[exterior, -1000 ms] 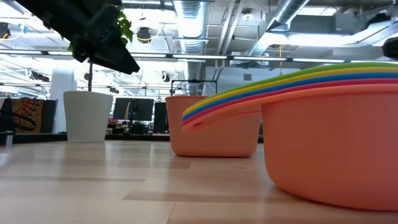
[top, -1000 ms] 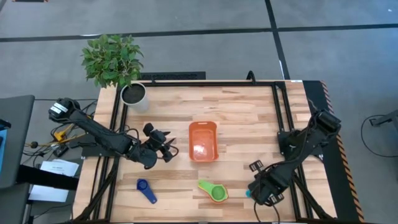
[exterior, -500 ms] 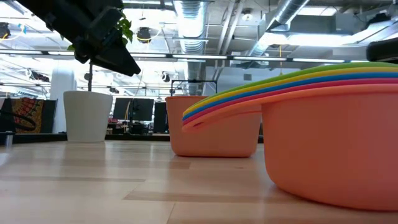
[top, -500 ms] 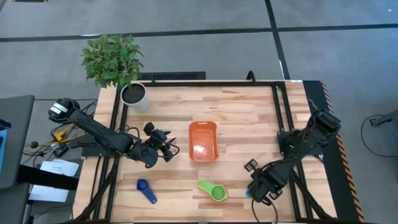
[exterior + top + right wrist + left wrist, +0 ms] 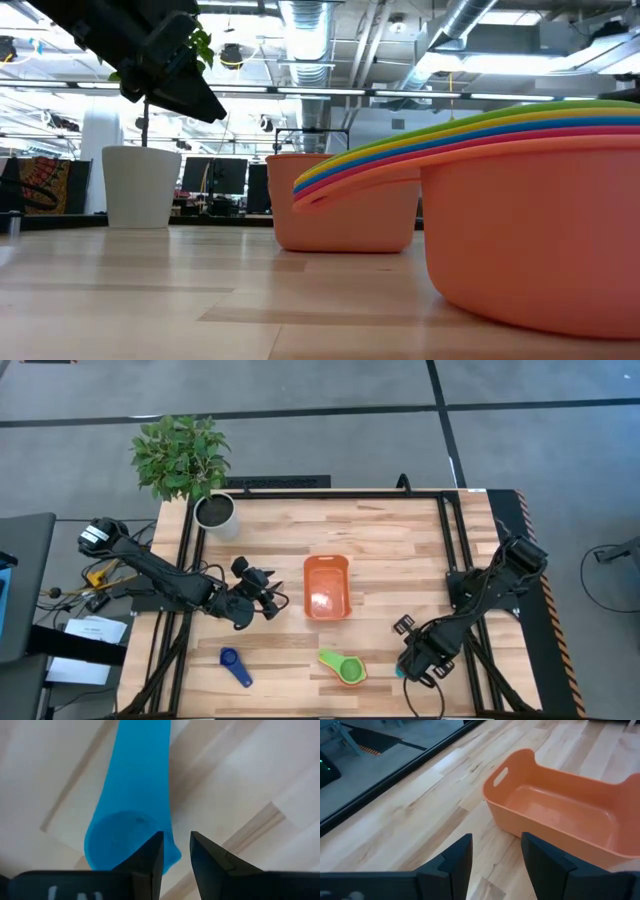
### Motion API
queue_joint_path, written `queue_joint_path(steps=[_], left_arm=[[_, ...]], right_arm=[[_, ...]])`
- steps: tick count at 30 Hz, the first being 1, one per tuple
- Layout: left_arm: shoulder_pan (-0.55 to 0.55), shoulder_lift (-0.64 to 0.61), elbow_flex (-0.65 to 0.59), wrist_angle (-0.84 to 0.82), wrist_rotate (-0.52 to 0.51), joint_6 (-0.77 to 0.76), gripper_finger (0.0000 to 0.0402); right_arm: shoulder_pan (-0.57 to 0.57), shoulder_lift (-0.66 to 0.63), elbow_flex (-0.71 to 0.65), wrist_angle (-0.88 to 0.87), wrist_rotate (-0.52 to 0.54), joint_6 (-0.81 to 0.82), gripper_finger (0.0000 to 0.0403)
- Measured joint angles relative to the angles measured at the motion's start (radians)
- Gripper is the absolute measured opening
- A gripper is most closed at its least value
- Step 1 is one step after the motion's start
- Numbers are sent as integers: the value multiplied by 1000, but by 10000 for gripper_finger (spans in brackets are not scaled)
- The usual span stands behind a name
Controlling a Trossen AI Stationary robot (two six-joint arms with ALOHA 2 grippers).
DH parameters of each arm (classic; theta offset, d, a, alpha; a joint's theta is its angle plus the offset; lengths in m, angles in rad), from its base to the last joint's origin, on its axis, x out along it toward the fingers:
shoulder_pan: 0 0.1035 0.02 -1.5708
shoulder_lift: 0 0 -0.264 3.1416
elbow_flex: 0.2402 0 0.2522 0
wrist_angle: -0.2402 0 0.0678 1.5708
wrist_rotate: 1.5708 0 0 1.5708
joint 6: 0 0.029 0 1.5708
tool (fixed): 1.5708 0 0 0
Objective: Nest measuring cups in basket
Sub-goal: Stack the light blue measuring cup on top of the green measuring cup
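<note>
From above, the left arm reaches across the table's left side, its left gripper point(image 5: 268, 600) hanging just left of the orange basket point(image 5: 327, 587), whose long axis runs from the table's far edge toward its near edge; the right arm folds back and down so that the right gripper point(image 5: 418, 665) sits low near the front right, beside a stack of nested cups point(image 5: 344, 667) topped in green, handle pointing up-left, while a dark blue cup point(image 5: 236, 665) lies well apart at front left. At table height, the nested stack point(image 5: 520, 200) fills the right foreground, handles aimed left, with the basket point(image 5: 345, 215) and a white pot point(image 5: 141, 187) behind. Left wrist camera: the fingers point(image 5: 457, 862) stand parted with nothing between them, facing the basket point(image 5: 560, 820). Right wrist camera: the fingers point(image 5: 150, 855) are slightly apart over a light blue cup point(image 5: 131, 795) lying on the wood, gripping nothing.
</note>
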Motion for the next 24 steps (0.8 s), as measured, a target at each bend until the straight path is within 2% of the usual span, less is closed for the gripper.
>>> queue_joint_path(steps=[24], left_arm=[[0,0,0,-1,13,-2,160]], right_arm=[[4,0,-4,29,0,50,118]])
